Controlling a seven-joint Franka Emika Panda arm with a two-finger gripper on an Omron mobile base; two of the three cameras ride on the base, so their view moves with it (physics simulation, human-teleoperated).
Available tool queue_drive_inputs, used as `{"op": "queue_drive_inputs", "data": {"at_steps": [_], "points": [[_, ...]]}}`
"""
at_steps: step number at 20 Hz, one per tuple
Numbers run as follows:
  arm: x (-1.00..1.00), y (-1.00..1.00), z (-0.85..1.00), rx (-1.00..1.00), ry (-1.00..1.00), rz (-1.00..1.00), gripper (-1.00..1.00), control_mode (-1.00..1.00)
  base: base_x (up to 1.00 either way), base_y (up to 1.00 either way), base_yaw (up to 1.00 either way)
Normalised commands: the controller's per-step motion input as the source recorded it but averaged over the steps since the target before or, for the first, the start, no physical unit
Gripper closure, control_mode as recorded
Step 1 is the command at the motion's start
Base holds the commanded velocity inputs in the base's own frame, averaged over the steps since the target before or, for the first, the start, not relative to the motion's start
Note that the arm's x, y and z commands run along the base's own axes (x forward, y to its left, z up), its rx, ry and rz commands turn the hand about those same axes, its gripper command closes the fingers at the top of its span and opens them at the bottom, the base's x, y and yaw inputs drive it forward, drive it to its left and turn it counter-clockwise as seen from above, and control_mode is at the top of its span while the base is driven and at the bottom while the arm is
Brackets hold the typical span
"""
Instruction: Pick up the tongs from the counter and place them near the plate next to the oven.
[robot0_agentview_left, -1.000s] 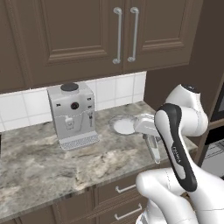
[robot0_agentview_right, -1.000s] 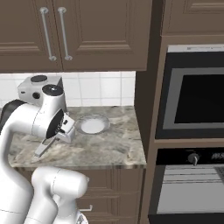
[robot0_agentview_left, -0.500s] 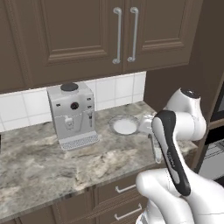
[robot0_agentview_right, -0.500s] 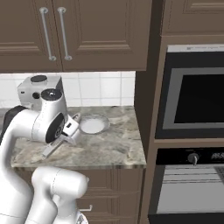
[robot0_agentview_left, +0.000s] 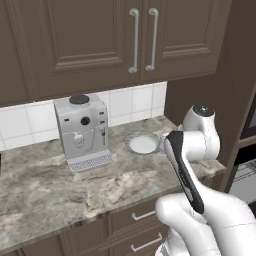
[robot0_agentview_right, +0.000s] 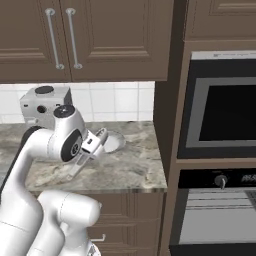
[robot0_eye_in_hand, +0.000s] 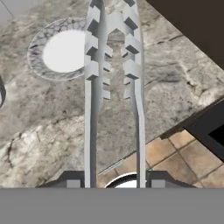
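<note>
Since the tongs (robot0_eye_in_hand: 113, 87) must be laid beside the plate (robot0_eye_in_hand: 61, 48), they are kept pinched in the claw (robot0_eye_in_hand: 114, 181) above the tabletop's (robot0_eye_in_hand: 52, 122) oven-side end.

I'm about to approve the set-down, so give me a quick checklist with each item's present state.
1. Tongs held by the gripper: ok, both arms run out from between the fingers.
2. Tongs off the counter: ok, the counter and floor are seen beneath them.
3. Plate in sight: ok, beside the tong tips.
4. Tong tips clear of the plate rim: cannot tell, one arm overlaps it in the hand view.
5. Bare counter between plate and oven cabinet: ok.
</note>
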Motion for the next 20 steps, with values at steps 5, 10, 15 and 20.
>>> {"op": "queue_drive_inputs", "data": {"at_steps": [5, 10, 15, 20], "points": [[0.78, -0.33, -0.08, 0.00, 0.22, 0.02, 1.00, -1.00, 0.00, 0.00, 0.00], [0.70, -0.40, -0.16, 0.00, 0.23, 0.02, 1.00, -1.00, 0.00, 0.00, 0.00], [0.59, -0.21, -0.37, 0.00, 0.07, 0.01, 1.00, -1.00, 0.00, 0.00, 0.00], [0.44, -0.06, -0.55, 0.00, -0.20, 0.03, 1.00, -1.00, 0.00, 0.00, 0.00]]}}
